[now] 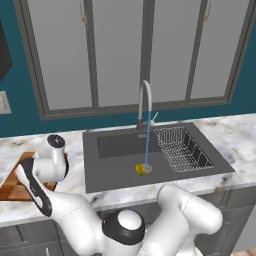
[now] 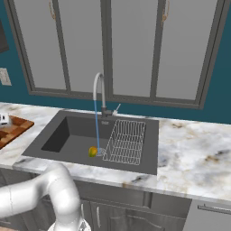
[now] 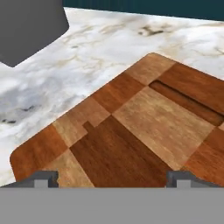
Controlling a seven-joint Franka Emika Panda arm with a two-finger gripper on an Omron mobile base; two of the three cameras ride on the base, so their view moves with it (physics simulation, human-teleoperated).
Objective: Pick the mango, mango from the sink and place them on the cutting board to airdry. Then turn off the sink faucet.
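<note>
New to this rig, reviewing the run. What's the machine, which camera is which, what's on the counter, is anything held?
It is a white robot arm on a drivable base in a rendered kitchen. Two pictures come from cameras on the base, behind the arm to its left and right; both look over a marble counter with a dark sink. The third comes from a camera on the hand, looking along its fingers.

In the sink lies one yellow-green mango, under the water stream from the silver faucet, which is running. A wire rack sits in the sink's right side. The checkered wooden cutting board lies left of the sink.

The hand is over the board, fingers wide apart, with nothing seen between them.
</note>
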